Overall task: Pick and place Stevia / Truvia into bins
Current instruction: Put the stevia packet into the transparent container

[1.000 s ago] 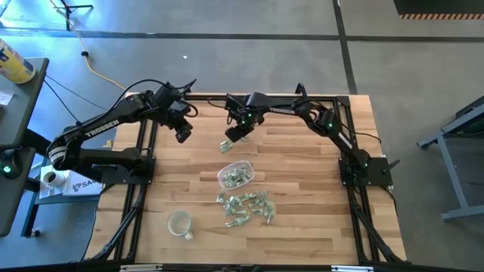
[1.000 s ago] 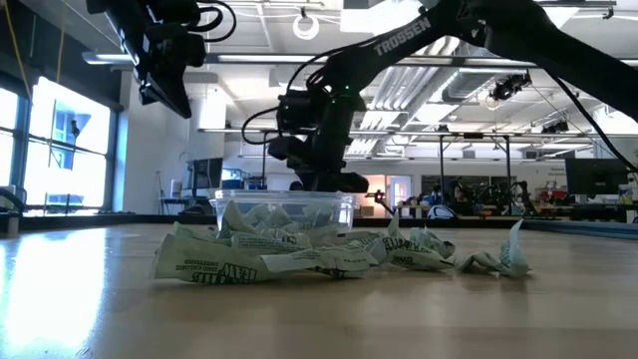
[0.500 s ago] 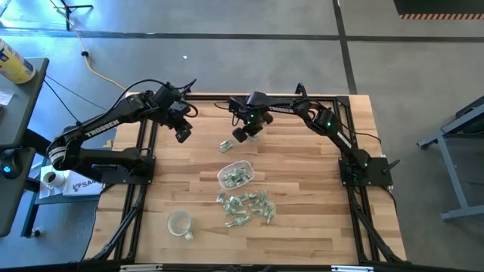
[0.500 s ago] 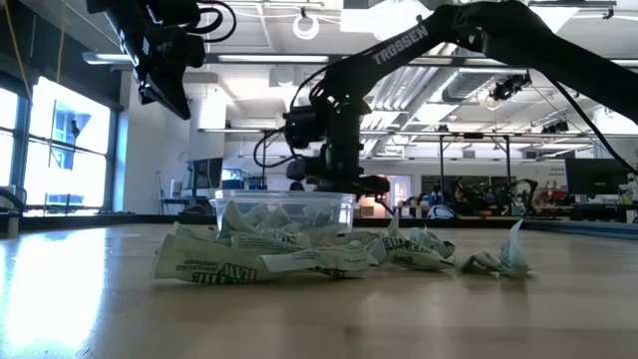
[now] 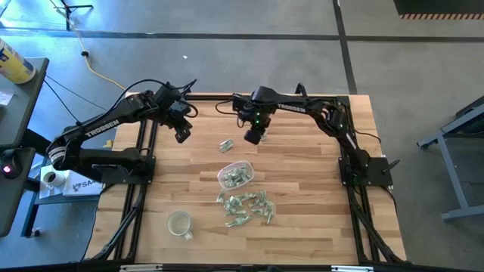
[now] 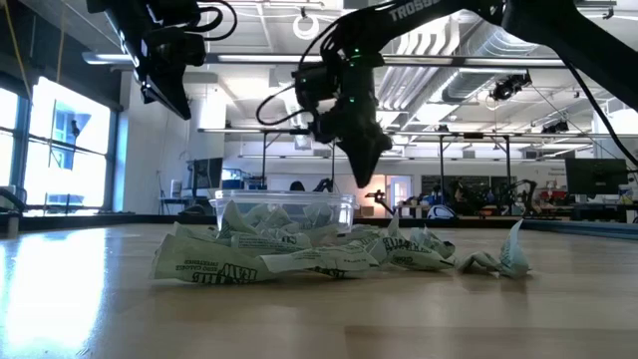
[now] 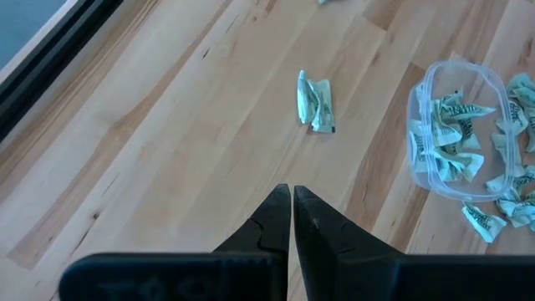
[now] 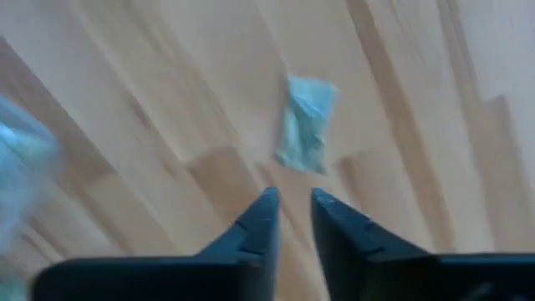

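Hovering above a lone sachet (image 8: 306, 124), the right claw (image 8: 291, 214) stands slightly parted, empty.

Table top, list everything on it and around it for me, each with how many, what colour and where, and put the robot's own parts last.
Loose sachets: two, green and white, apart on the wood beyond the tub.
Sachet pile: many, green and white, on the table just in front of the tub.
Clear tub: one, clear, mid-table, holding several sachets.
Round cup: one, clear with pale rim, near the front left.
Table: one, light wood, black frame.
Left gripper: one, dark, shut, raised over the far left of the table.
Right gripper: one, dark, slightly open, empty, raised beside a loose sachet.
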